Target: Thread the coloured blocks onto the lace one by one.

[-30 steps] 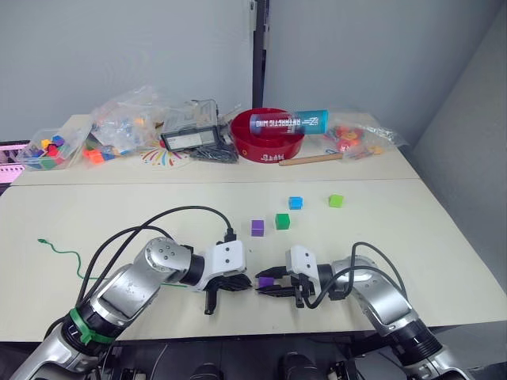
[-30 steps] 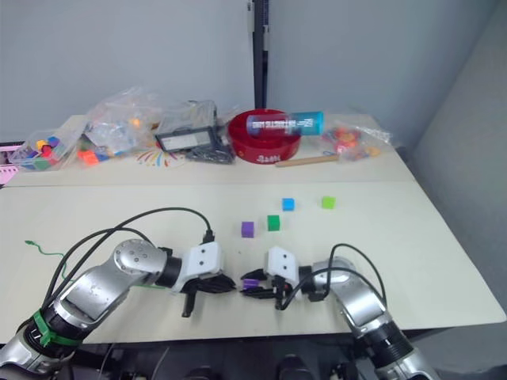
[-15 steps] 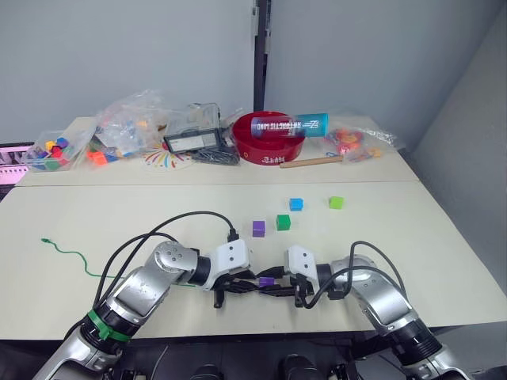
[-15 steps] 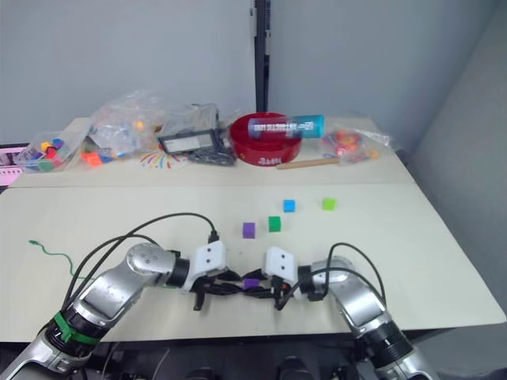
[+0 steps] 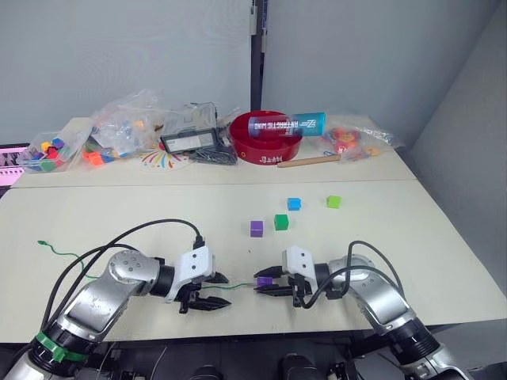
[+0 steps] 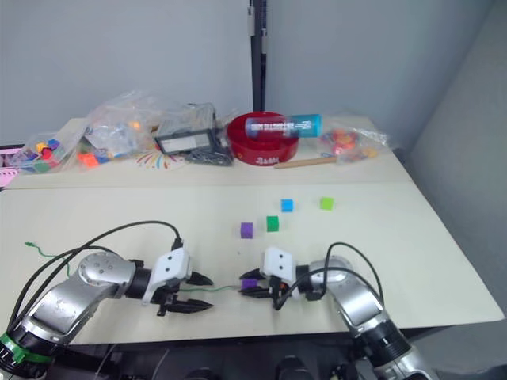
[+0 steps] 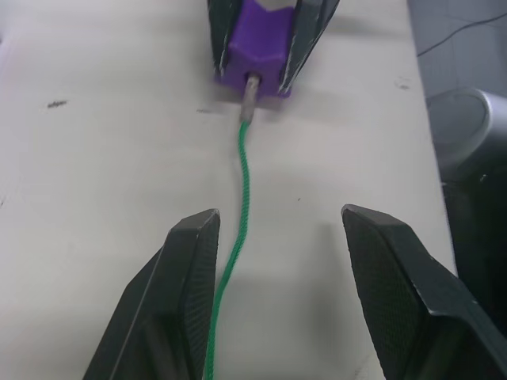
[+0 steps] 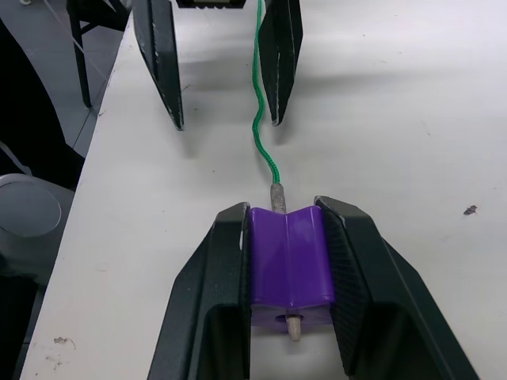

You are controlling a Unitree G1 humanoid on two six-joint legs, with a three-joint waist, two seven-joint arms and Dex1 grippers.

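Note:
My right gripper (image 5: 264, 283) is shut on a purple block (image 8: 287, 257) just above the table near its front edge. The green lace (image 7: 238, 206) enters that block, and its pale tip (image 8: 295, 326) pokes out the far side. My left gripper (image 5: 219, 290) hangs open a short way to the left, one finger on each side of the lace and not holding it. The lace trails left across the table to its end (image 5: 41, 243). Farther back lie loose blocks: purple (image 5: 257, 228), dark green (image 5: 280, 222), light blue (image 5: 294, 203) and lime green (image 5: 333, 201).
At the back of the table stand a red bowl (image 5: 269, 146) with a blue tube (image 5: 287, 123) across it, a wooden stick (image 5: 310, 160), a black device (image 5: 190, 141) and plastic bags of toy pieces (image 5: 123, 127). The table's front edge runs just below both grippers.
My left gripper has let go of the lace at the purple block, opened and drawn back to the left. The right gripper still holds the block in the same spot.

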